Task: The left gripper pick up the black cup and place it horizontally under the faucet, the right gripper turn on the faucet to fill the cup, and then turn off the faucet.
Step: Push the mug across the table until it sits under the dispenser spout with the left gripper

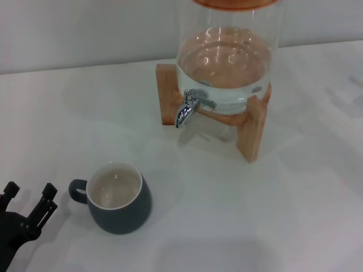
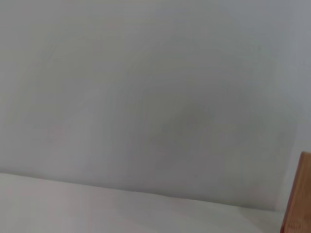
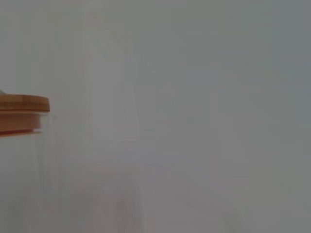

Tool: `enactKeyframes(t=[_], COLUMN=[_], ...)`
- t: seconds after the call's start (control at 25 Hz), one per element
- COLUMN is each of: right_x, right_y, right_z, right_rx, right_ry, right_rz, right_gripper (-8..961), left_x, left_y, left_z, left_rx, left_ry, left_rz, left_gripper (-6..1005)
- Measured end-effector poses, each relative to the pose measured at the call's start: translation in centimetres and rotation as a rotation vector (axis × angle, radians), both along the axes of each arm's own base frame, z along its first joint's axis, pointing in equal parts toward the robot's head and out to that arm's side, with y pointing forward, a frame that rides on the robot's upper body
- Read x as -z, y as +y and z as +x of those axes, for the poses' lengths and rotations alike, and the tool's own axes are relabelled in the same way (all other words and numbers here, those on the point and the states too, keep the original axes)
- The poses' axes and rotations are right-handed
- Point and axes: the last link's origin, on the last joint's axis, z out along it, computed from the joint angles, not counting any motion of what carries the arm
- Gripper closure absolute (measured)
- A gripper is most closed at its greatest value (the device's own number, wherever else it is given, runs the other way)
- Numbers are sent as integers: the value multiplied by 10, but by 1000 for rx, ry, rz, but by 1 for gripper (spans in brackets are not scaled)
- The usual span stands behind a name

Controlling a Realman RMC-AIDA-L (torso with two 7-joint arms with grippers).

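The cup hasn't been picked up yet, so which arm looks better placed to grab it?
The left. Its pincer is held open just above the table right beside the cup, on the handle side. The right arm is out of the head view, so it is probably farther off.

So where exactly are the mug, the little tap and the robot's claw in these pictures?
black cup (image 1: 122, 212): head view, on its dark outer wall below the rim.
faucet (image 1: 185, 111): head view, on the chrome spout.
left gripper (image 1: 29, 199): head view, midway between its fingertips, beside the cup's handle.

Head camera looks down on the table (image 1: 272, 226); both wrist cameras face the wall (image 2: 146, 87).
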Motion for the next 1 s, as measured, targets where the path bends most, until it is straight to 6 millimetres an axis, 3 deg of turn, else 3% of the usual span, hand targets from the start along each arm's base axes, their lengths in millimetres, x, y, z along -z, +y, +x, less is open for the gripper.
enactKeyframes(t=[1.0], right_x=[-1], right_y=[7], right_z=[-1], right_rx=[10], right_ry=[-2], right_rz=[9], right_gripper=[143], left_x=[19], left_y=[4], left_z=[9], left_rx=[28], left_ry=[16], left_rz=[-103], left_gripper=[106])
